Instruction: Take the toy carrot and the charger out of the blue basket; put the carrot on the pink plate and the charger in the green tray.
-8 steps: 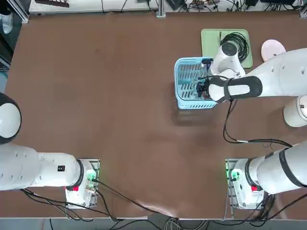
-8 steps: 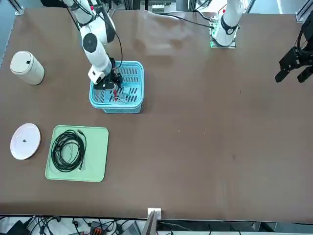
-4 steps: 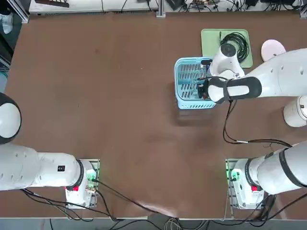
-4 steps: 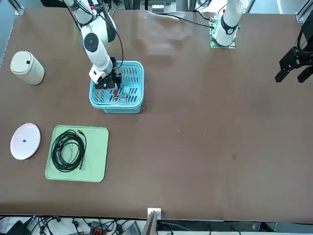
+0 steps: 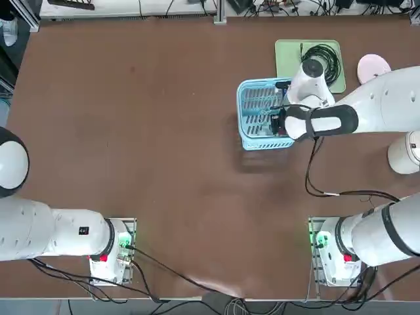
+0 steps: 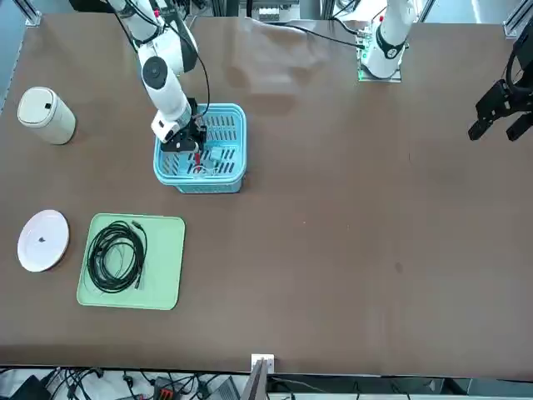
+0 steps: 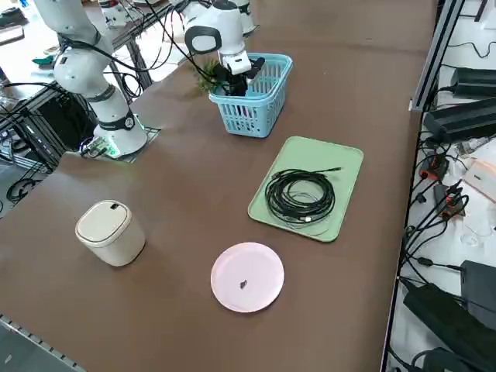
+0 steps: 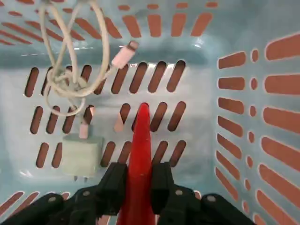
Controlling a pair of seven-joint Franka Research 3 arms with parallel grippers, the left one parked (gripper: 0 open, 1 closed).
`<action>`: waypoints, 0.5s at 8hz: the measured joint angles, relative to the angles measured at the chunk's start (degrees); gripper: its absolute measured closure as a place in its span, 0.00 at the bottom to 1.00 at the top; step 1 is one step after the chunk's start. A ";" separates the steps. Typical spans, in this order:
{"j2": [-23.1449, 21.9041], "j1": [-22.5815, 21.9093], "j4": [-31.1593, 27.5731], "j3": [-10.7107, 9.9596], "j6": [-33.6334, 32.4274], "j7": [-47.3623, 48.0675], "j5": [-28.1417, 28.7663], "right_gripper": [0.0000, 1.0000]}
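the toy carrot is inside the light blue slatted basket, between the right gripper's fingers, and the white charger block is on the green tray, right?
The white charger block is in the light blue slatted basket, not on the green tray, as the right wrist view shows.

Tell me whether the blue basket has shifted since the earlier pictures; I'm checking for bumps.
Yes, slightly: in the top view the blue basket moved left, away from the green tray's right edge.
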State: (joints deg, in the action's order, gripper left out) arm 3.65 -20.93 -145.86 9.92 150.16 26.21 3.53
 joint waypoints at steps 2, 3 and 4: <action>-0.96 -0.07 1.56 0.00 -1.53 -0.01 0.00 0.69; -1.97 -0.08 3.04 0.00 -4.79 -0.01 0.00 0.69; -3.26 -0.07 4.63 -0.01 -8.63 0.00 0.00 0.69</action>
State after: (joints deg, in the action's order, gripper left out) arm 0.39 -21.00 -141.23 9.90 141.52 26.22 3.52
